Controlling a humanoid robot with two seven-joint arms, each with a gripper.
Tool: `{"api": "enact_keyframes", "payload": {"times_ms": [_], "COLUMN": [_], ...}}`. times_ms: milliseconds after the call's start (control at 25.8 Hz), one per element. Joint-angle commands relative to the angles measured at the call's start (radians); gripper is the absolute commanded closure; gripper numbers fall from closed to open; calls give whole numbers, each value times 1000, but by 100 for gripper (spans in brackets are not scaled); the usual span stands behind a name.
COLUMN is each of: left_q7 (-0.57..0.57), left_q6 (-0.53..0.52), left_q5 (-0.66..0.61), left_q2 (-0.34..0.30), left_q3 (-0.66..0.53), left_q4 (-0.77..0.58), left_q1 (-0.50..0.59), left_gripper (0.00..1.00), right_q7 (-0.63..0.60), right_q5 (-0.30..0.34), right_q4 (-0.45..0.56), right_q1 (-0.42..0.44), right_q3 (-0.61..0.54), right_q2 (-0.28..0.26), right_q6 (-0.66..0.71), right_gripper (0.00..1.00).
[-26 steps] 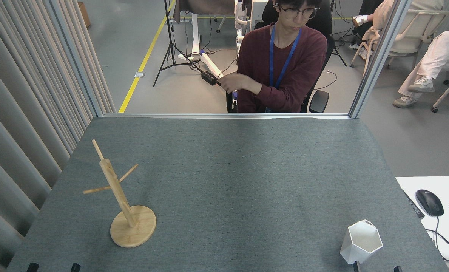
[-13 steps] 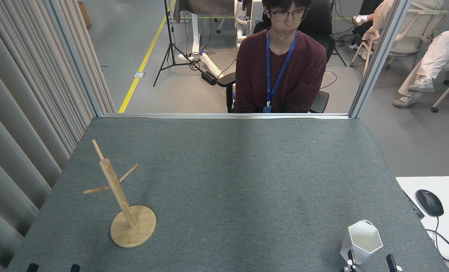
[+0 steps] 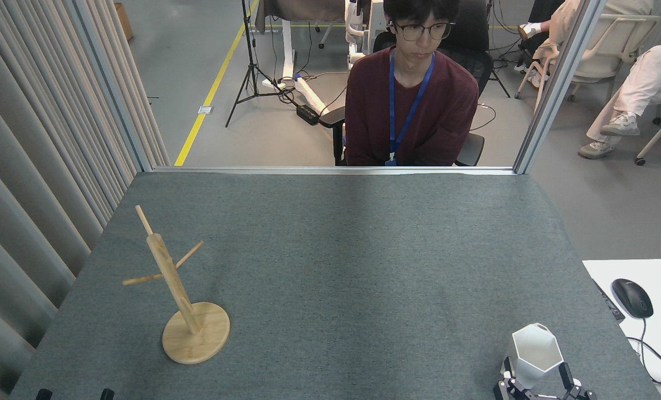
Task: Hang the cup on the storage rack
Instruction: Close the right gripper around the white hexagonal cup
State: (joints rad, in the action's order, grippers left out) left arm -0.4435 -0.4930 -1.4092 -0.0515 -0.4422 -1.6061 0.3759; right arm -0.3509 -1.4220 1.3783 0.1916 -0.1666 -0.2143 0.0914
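At the table's (image 3: 330, 266) near right corner, the right gripper (image 3: 537, 375) rises from the bottom edge with its dark fingers (image 3: 565, 373) spread on either side of the cup's (image 3: 532, 351) base — contact cannot be told. The white, matte, faceted cup stands upright, hexagonal rim open. The left gripper's (image 3: 74, 394) two dark tips barely show, their state unreadable. Well apart at near left stands the bamboo-coloured storage rack (image 3: 177, 297), pegs bare. A computer mouse (image 3: 631, 298) lies on a white desk at right — beyond the far edge sits a person (image 3: 411, 105) in maroon.
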Motion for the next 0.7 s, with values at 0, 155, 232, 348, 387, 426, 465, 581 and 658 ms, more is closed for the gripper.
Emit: {"api": "enact_keyframes", "payload": {"times_ms": [0,155,232,348,387,426,465,581,658], "left_q7": [0,0,0,0,0,0,0,0,0], "left_q6": [7,8,8,8,8,8,8,8,8], "left_q5": [-1,-1,-2,-1,-1,-1,-1,1,1], "left_q2": [-1,-2,-4,-4,-5,-5,-7,-5,-7], "left_q3": [0,0,0,0,0,0,-1,0,0], "left_q4": [0,0,0,0,0,0,0,-1,-1], "left_q1": [0,0,0,0,0,0,0,1,1], "left_gripper": [0,0,0,0,0,0,0,0,0], "right_q7": [-3,-3,-3,-5,-5,-5,-5,-7,-7], "right_q5": [0,0,-5,-6,-6,-6,-6,-3,2], "right_q4": [-34,-68,-87,-88,-88,-88,-87,-81,-74], "right_q1": [-20,-49,-61,-63,-61,-61,-60,-53,-50], "right_q3": [6,6,6,6,6,6,6,6,4], "right_q2": [0,0,0,1,0,1,1,1,1], "right_q6": [1,5,5,7,7,8,11,27,45], "right_gripper": [0,0,0,0,0,0,0,0,0]}}
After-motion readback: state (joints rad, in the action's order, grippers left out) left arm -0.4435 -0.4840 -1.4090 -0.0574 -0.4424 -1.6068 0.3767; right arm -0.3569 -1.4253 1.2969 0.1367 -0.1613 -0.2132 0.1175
